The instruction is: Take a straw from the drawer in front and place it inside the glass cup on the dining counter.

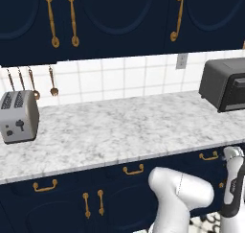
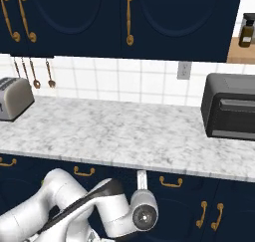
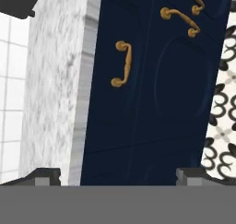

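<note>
Navy-blue drawer (image 3: 117,80), shallow front, shut, sits directly under the edge of the marble countertop (image 1: 119,126); one small curved brass handle (image 3: 122,64) at its middle. The hand view is rolled, so the front appears standing on end, with the counter edge to its left and patterned floor tile (image 3: 223,126) to its right.

Gripper (image 3: 117,177): both dark fingertips (image 3: 46,176) are visible at the bottom of the hand view, set wide apart, released, nothing between them. It faces the drawer front, well short of the handle, no contact.

Arm: white, folded low in front of the lower cabinets in both base views, its links below counter level.

Further drawer fronts with matching brass handles run along the cabinet row under the counter; cabinet doors (image 1: 93,203) with vertical brass handles sit beneath them.

Countertop items: silver two-slot toaster (image 1: 18,117) at the left end; dark toaster oven (image 1: 225,83) at the right end, near the wall. Utensils (image 1: 53,81) hang on the white tiled backsplash above the toaster. Wall outlet (image 2: 184,70) on the tiles beside the toaster oven. Brown bottle (image 2: 246,31) on a wooden shelf, upper right of the right base view.
</note>
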